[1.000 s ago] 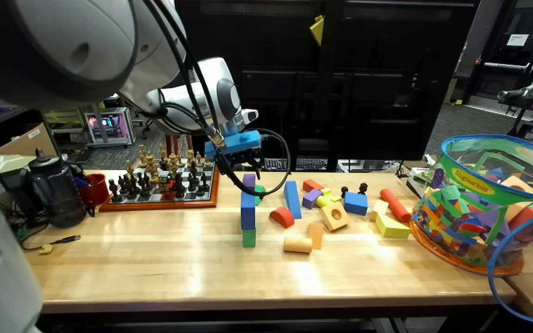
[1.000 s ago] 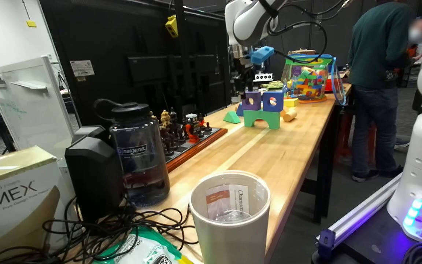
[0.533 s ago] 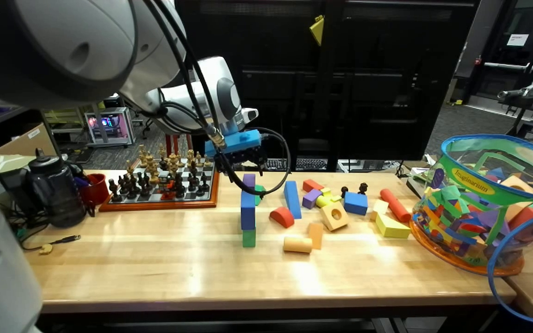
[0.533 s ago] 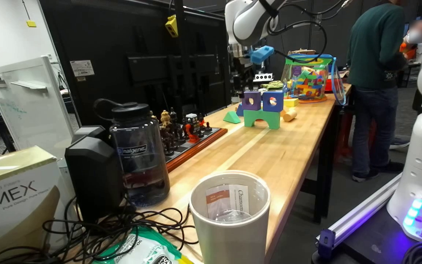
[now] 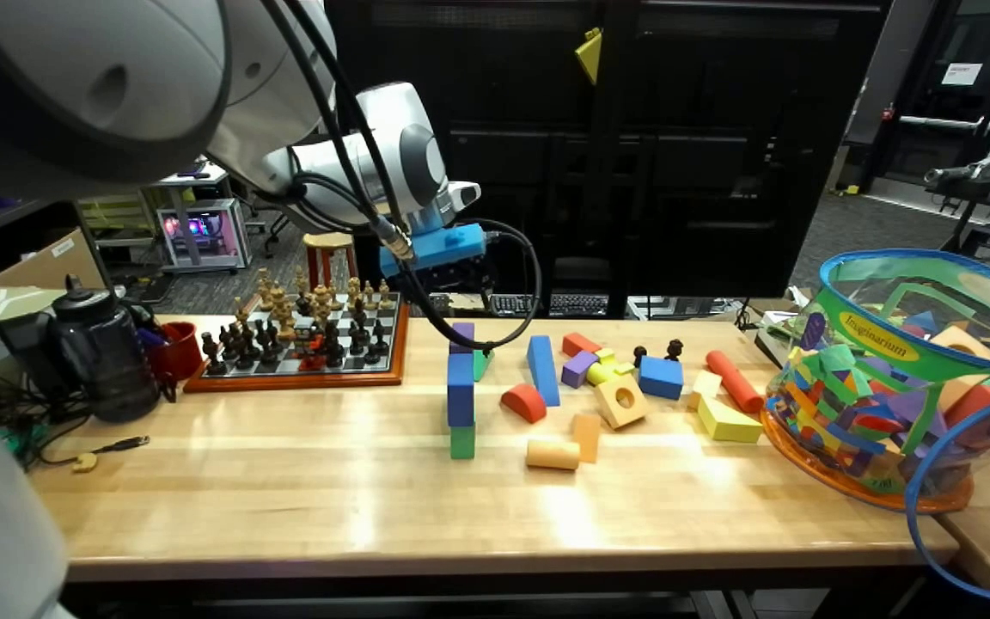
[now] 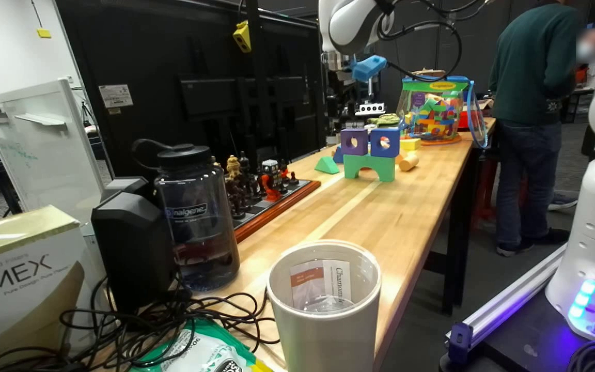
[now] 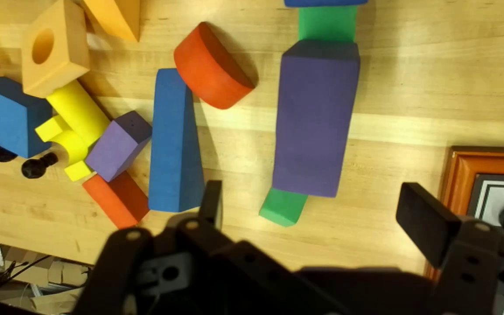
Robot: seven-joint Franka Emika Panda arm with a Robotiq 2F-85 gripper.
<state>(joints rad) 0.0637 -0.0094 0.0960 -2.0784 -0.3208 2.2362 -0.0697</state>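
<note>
My gripper (image 7: 312, 208) is open and empty in the wrist view. It is above and behind a purple block (image 7: 315, 118); nothing lies between its fingertips. The purple block, with a round hole, stands on a green arch (image 6: 370, 161) beside a blue holed block (image 6: 385, 152). The blue block also shows in the wrist view (image 7: 326, 2), and in an exterior view (image 5: 461, 391) it partly hides the purple one. A small green triangular block (image 7: 283, 205) lies on the table beyond the arch; it shows in both exterior views (image 5: 482, 364) (image 6: 327, 165). The fingers are hard to see in the exterior views.
A chess board with pieces (image 5: 314, 379) stands beside the stack. Loose blocks, including a blue wedge (image 5: 544, 371), red half-round (image 5: 525, 403) and orange cylinder (image 5: 553, 455), lie on the other side. A clear block bag (image 5: 849, 303), bottle (image 6: 194, 227) and cup (image 6: 326, 341) stand around.
The arm and gripper have risen from the purple block, which stays on the green arch. The purple block looks slightly shifted or turned. The other blocks have not moved.
</note>
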